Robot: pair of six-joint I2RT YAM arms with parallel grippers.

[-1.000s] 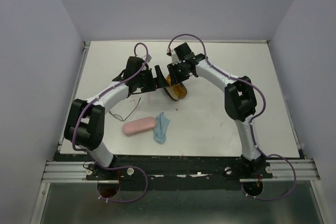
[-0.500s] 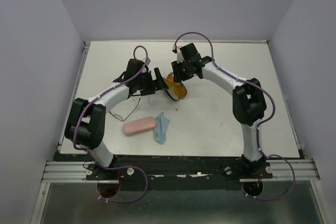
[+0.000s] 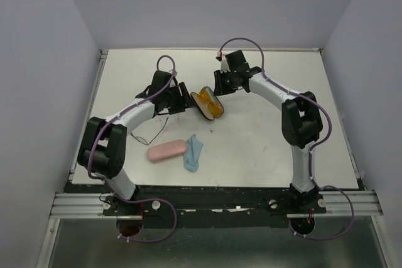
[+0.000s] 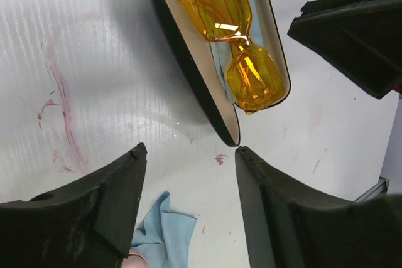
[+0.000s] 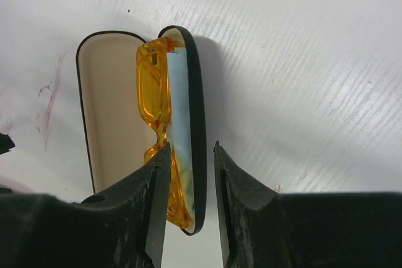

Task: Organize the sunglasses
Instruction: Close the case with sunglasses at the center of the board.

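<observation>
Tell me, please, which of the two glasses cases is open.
The black case, lying open with the orange sunglasses inside; the pink case beside the light-blue cloth is shut.

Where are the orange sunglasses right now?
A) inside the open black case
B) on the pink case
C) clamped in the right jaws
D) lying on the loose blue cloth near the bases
A: the left wrist view shows the sunglasses folded and lying inside the open black case, with the pink case lying apart from them, nearer the bases.
</observation>
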